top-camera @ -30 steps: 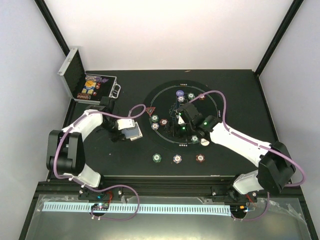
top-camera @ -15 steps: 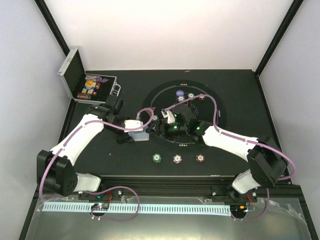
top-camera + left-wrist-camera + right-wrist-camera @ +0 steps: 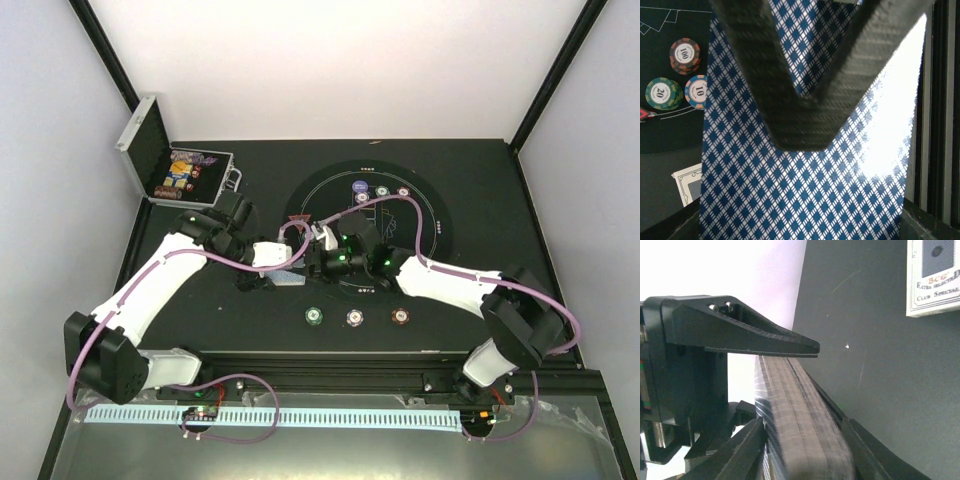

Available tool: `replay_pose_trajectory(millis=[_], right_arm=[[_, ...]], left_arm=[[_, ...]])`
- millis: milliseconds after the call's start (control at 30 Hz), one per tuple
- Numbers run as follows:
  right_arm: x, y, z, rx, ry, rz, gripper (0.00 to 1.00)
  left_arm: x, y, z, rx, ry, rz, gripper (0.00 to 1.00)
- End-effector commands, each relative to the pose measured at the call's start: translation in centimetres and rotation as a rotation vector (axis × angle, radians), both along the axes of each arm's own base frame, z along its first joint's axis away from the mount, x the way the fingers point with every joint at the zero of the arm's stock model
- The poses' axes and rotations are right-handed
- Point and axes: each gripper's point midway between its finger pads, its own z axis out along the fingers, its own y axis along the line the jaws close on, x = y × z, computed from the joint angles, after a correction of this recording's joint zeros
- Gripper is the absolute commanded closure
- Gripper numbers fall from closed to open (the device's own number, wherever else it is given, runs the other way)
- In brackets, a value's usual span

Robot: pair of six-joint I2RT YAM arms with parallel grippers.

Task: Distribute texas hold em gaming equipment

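left pincer is clamping the card deck above the desk, a bit left of centre, roughly midway between the near and far edges. right pincer is crowding right up against the deck. The right wrist view is showing the stack edge-on with black wedges around it, and I'm not managing to sort whose they are, so I can't tell if it's clamping or just gaping around the cards.

Handling call: the deck is reading as light, glossy and loosely stacked, so cards are likely sliding on each other. I'm favouring a pinch across the flat faces for the stack, and peeling singles off a free edge.

chip row is lying toward the near edge, far chips toward the far edge. They're looking stiff, small and low, so I'm favouring rim grabs.

The deck is filling the left wrist view and hiding what's under it. Card faces and count aren't showing. card box is getting cut off by the frame.
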Motion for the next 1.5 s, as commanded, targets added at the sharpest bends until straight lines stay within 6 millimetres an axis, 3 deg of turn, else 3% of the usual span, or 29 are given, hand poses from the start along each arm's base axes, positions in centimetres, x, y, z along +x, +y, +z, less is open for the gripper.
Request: replay_pose_trajectory(millis=[0, 100, 133, 200, 267, 300, 467, 633, 900, 1167, 1467], right_arm=[[-0.7, 1.2, 0.4, 0.042, 0.005, 0.036, 0.66], [-0.8, 1.2, -0.1, 0.042, 0.02, 0.033, 0.83], [-0.9, 1.1, -0.2, 0.043, 0.022, 0.032, 0.87], [-0.9, 1.1, -0.4, 0.043, 0.025, 0.033, 0.92], [-1.1, 1.0, -0.4, 0.046, 0.028, 0.036, 0.95], [-1.1, 1.0, -0.4, 0.049, 0.03, 0.039, 0.95], [-1.5, 1.1, -0.2, 0.068, 0.034, 0.055, 0.96], [-1.9, 1.5, 0.4, 0.086, 0.033, 0.071, 0.96], [-2.6, 2.3, 1.4, 0.106, 0.028, 0.093, 0.96], [-2.4, 2.6, 1.3, 0.112, 0.04, 0.088, 0.97], [-2.3, 2.6, 0.8, 0.104, 0.051, 0.078, 0.99]], left_arm=[[0.0, -0.7, 2.1, -0.043, -0.04, -0.003, 0.98], [0.1, -0.7, 2.2, -0.044, -0.044, 0.004, 0.97], [0.1, -0.8, 2.4, -0.049, -0.046, 0.007, 0.88], [-0.2, -0.9, 2.6, -0.068, -0.044, 0.001, 0.37], [-0.7, -1.3, 2.9, -0.106, -0.06, -0.018, 0.07], [-0.9, -1.6, 3.2, -0.133, -0.081, -0.037, 0.02], [-2.4, -2.6, 4.1, -0.235, -0.146, -0.107, 0.01], [-3.0, -2.9, 3.1, -0.203, -0.066, -0.134, 0.01], [-2.2, -3.0, 1.9, -0.181, -0.058, -0.112, 0.01], [-2.5, -2.8, 0.3, -0.147, 0.0, -0.093, 0.12], [-2.0, -2.1, -0.7, -0.111, -0.018, -0.039, 0.1]])
